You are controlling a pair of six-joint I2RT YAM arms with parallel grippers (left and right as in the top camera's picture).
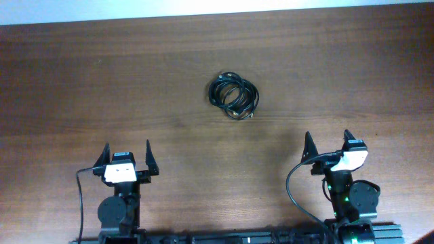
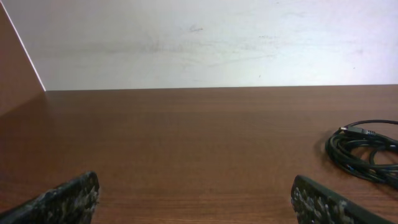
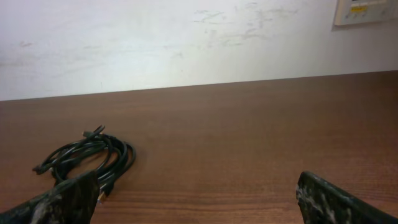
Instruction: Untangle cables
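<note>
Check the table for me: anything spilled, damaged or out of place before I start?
Nothing stands out. The thin black cables lie bunched in one tangled coil on the brown wooden table, clear of the open left tool and open right tool.

The surface (image 1: 102,81) is brown wood-grain, smooth with a soft satin sheen. The cables (image 1: 234,95) wear black plastic jackets, slightly glossy. The fingers (image 2: 68,199) of the left tool (image 1: 127,149) and right tool (image 1: 327,139) are black and matt, their faces rough and speckled with pale scuffs. The far wall (image 2: 217,37) is matt off-white, smudged with grey marks.
</note>
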